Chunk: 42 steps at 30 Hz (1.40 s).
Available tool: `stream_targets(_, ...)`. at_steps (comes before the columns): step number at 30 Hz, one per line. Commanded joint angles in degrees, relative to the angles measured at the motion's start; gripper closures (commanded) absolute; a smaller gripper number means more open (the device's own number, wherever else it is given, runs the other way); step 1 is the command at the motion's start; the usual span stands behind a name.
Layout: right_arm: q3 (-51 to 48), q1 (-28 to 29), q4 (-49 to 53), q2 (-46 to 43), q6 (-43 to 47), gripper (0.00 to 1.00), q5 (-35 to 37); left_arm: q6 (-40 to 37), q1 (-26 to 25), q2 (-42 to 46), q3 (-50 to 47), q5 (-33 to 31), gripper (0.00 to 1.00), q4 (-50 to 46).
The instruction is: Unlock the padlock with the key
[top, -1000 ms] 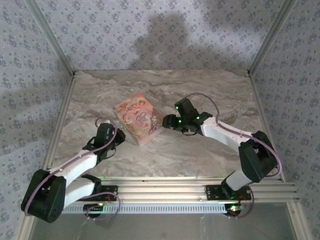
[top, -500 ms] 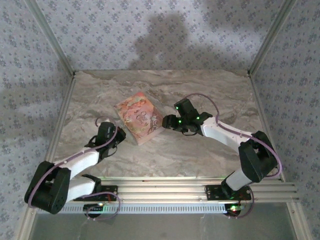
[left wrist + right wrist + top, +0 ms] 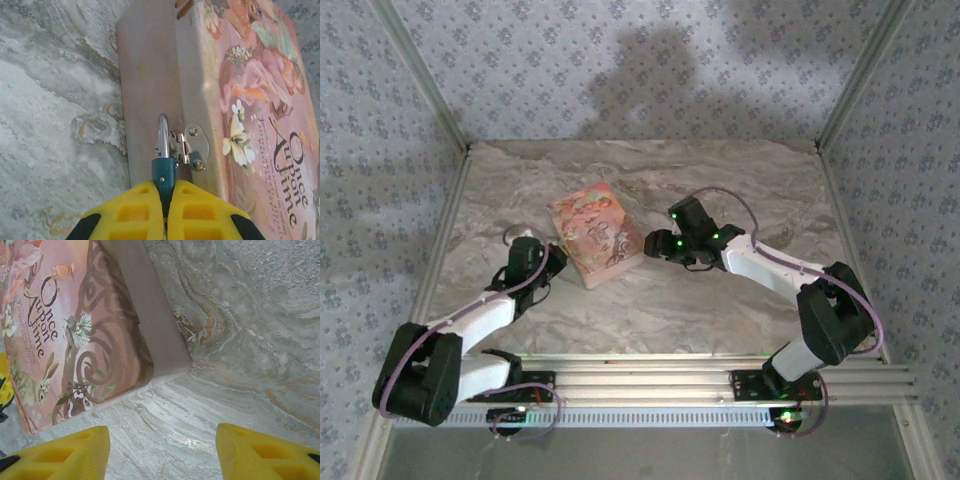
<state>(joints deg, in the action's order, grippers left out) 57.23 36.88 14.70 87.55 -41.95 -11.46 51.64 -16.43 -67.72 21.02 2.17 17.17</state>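
- Padlock (image 3: 164,172), teal-bodied, with its silver shackle (image 3: 162,131) through the metal hasp (image 3: 196,146) on the box's left side.
- Left gripper (image 3: 165,194) clamps the key at the padlock's bottom end, yellow fingers pressed together.
- Pink book-shaped box (image 3: 597,235), mid-table; the lid reads "Once Upon a Time".
- Right gripper (image 3: 162,450) hovers off the box's right corner, jaws apart, holding nothing.
- Marble-patterned table (image 3: 740,180).

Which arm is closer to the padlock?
Left. The left arm has jaws shut on the key, at the padlock on the latch; the right arm, jaws open, hangs off the box's far corner.
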Motion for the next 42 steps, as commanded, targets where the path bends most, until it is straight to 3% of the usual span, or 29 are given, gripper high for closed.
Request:
stream_targets(1, 0.43, -0.26, 0.08, 0.98, 0.73, 0.41, -0.91, -0.19, 0.86, -1.8, 1.05, 1.54, 1.0, 5.66)
stream_targets(10, 1.12, -0.26, 0.31, 1.93, 0.72, 0.41, -1.1, -2.27, 4.14, -5.74, 1.22, 5.05, 1.0, 10.23)
stream_targets(24, 1.0, -0.5, 0.51, 2.23, 0.91, 0.41, -0.75, -8.46, 8.2, -5.86, 2.52, 6.26, 1.0, 6.39)
stream_targets(32, 0.95, -1.33, 3.46, -1.62, 2.94, 0.42, 2.12, -13.89, 8.35, 3.02, 9.46, 6.89, 1.0, -5.74)
stream_targets(36, 1.05, -3.61, 7.06, -4.92, 5.16, 0.42, 3.88, -15.33, 5.2, 6.31, 15.68, 6.09, 1.0, -12.42)
stream_targets(42, 1.23, -8.35, 13.2, -9.69, 8.43, 0.42, 5.98, -14.18, -7.9, 0.73, 23.78, 1.15, 1.0, -11.47)
